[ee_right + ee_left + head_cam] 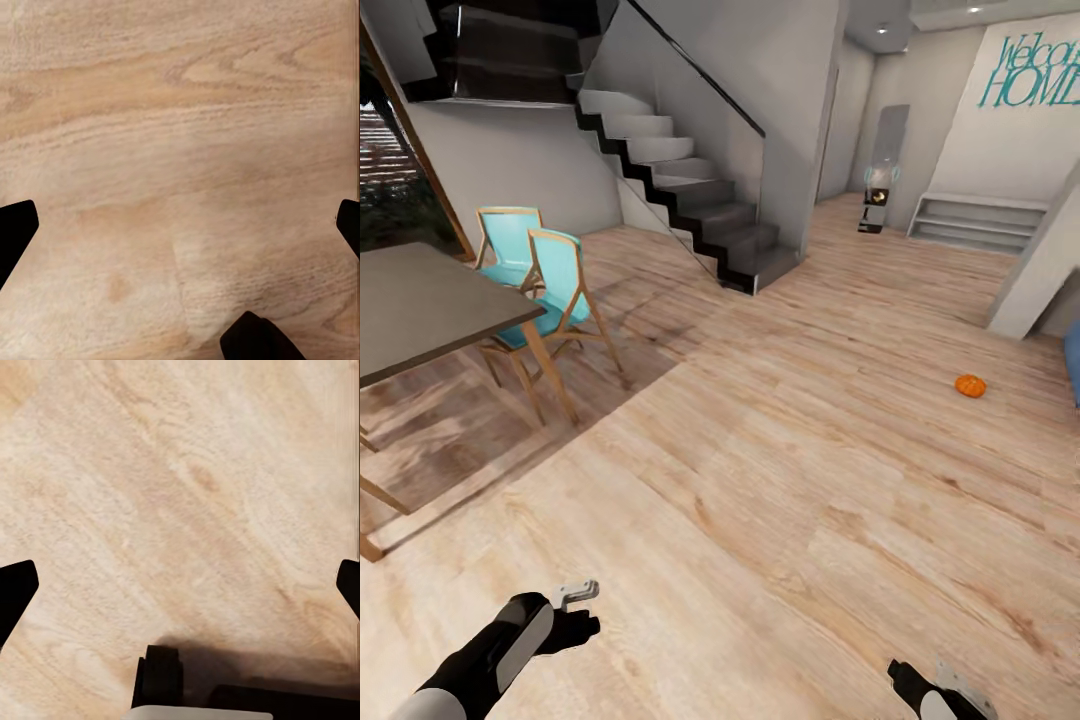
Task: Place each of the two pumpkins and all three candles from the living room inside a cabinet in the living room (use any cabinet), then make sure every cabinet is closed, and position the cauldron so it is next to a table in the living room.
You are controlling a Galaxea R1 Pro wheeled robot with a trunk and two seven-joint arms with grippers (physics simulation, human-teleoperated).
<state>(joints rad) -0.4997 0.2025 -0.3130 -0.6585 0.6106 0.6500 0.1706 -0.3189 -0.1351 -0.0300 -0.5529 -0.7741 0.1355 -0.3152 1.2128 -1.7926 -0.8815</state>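
One pumpkin (pixel 970 385) is all I have of the task's things: small, bright orange, sitting alone on the wood floor (pixel 760 480) far ahead and to the right, near a white wall corner (pixel 1030 290) and a blue edge (pixel 1072 360) at the frame border. Nothing touches it. Cabinet, candles, cauldron, coffee table: can't place any from here.

Both arms hang low and tucked, which I read as travel posture, kept out of the way while the base drives. Left gripper (pixel 575 592) sits at the lower left of the head view, right gripper (pixel 950 690) at the lower right, both well apart from the pumpkin. In each wrist view the dark fingertips (pixel 16 589) (pixel 16 229) sit at opposite picture edges with bare floor between, so fingers are spread wide and empty, ready for a grab.

Dining table (pixel 430 300) with turquoise chairs (pixel 550 280) is on the left, not the task's table; staircase (pixel 690 190) behind. Open floor lies between me and the pumpkin, so I'd judge the approach step is in hand, nothing stored yet.
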